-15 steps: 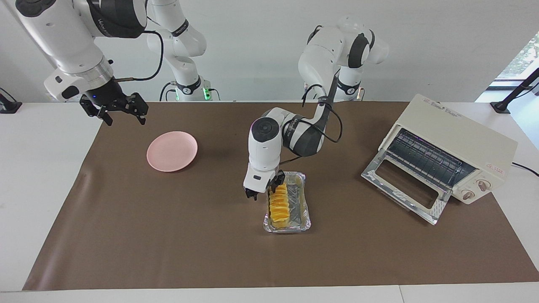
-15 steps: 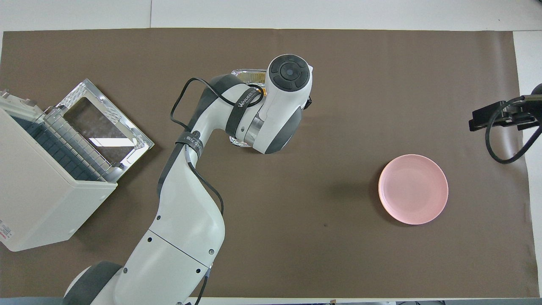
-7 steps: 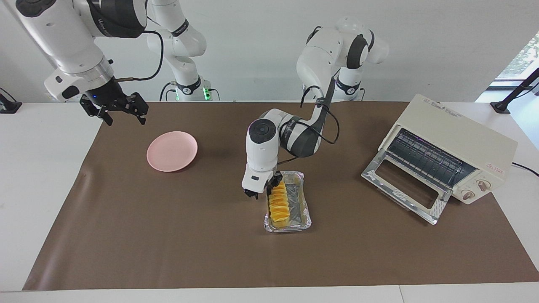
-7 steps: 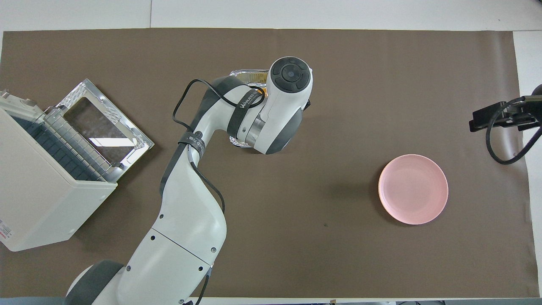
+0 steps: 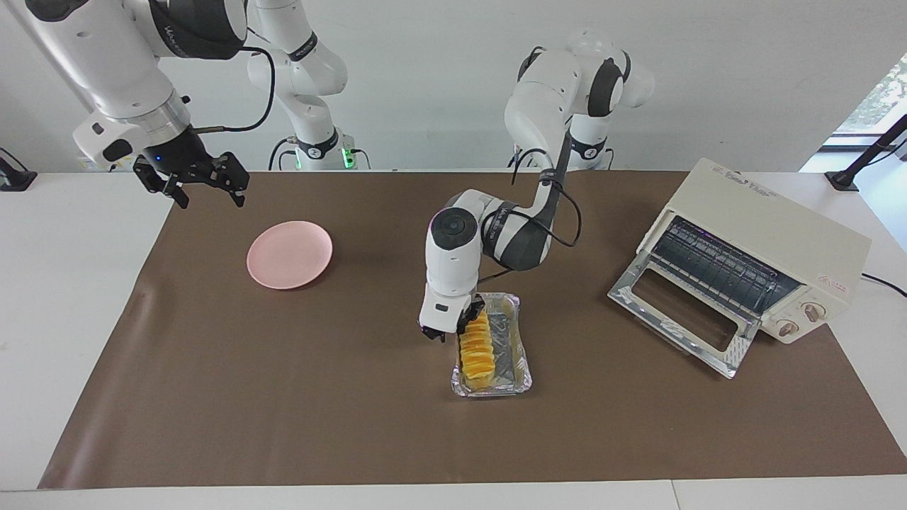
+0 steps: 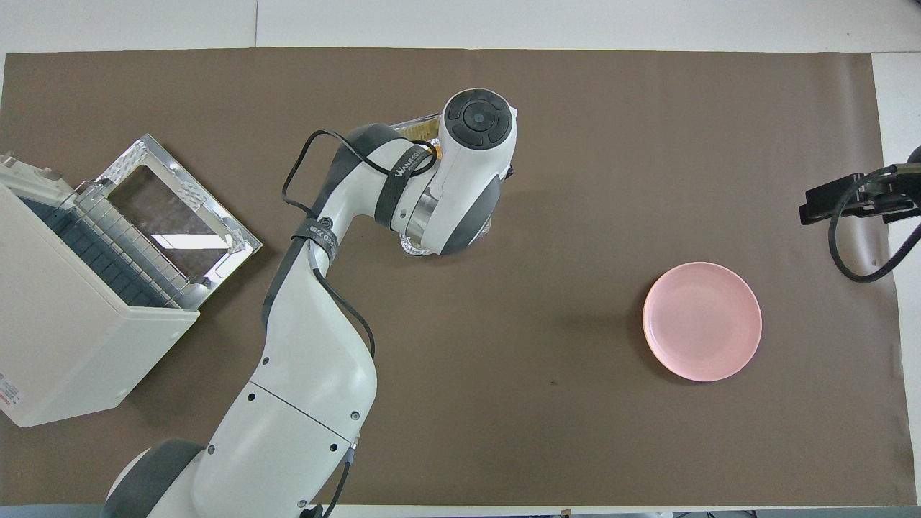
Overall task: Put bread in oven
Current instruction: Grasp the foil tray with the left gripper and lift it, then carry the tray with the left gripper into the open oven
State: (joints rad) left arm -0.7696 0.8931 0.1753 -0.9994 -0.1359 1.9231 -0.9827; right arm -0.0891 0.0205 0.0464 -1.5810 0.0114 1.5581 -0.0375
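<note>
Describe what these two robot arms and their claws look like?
Both arms are glossy white tubes with dark grey joints and loose black cables. The left arm has a round grey cap, and small lettering on a dark band. The right gripper is a black claw under a silver collar.

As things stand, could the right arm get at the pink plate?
Probably yes. The right claw hangs open above the table's edge at its own end, close to the pink plate, with nothing between them. The left claw is busy at the foil tray.
</note>
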